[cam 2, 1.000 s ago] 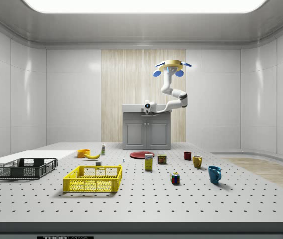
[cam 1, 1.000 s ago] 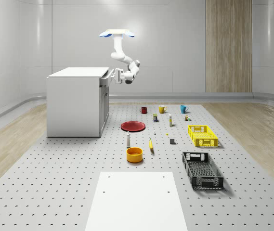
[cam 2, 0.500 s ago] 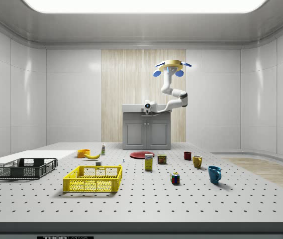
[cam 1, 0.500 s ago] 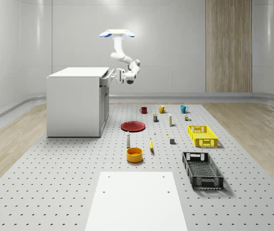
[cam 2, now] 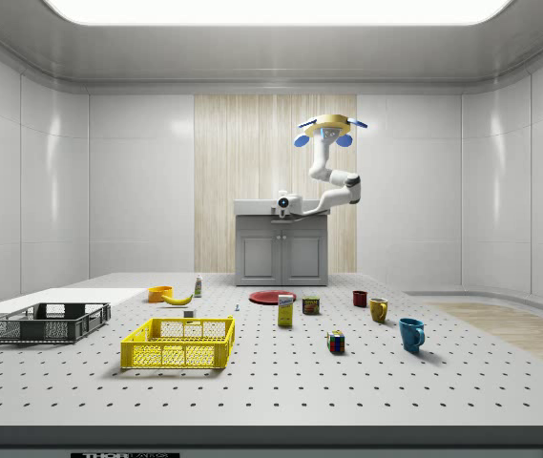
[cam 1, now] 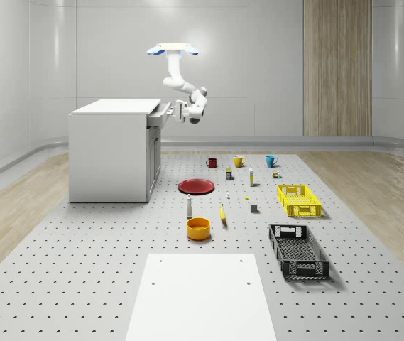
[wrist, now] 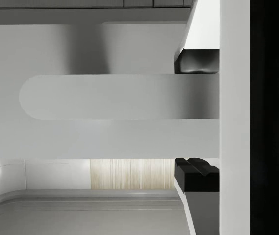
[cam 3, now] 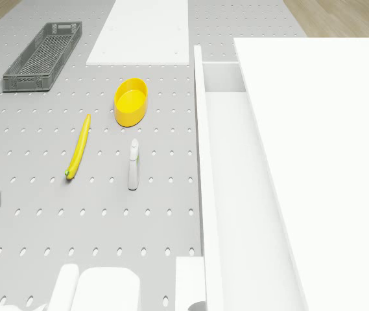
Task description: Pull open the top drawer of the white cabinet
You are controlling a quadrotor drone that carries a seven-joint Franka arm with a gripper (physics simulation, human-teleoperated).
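Beside the white cabinet [cam 1: 113, 149], I hover the drone [cam 1: 172, 49], end effector [cam 1: 177, 111] clamped across the top drawer [cam 3: 226, 194] handle [wrist: 119, 96], pull direction straight away from the cabinet front.

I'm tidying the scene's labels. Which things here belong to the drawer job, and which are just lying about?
Job:
white cabinet
top drawer, partly pulled out
drawer handle, between the gripper fingers
drone, hovering beside the cabinet

Lying about:
red plate
banana
orange bowl
yellow crate
black crate
three mugs
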